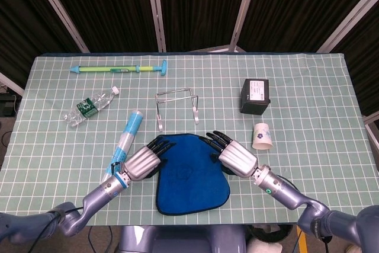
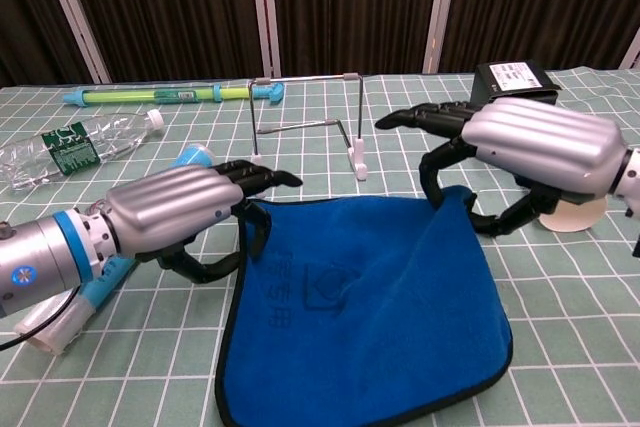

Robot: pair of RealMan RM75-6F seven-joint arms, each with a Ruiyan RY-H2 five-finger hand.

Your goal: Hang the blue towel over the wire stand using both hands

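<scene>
The blue towel lies in front of the wire stand, its far edge raised off the table. My left hand grips the towel's far left corner, fingers curled around the cloth. At the far right corner my right hand holds the cloth higher. The near half of the towel still rests on the table. The stand is upright and bare, a short way beyond both hands.
A black box stands at the right, with a paper cup lying on its side. Left of the towel lies a blue-capped tube, with a plastic bottle further left and a green pump along the back.
</scene>
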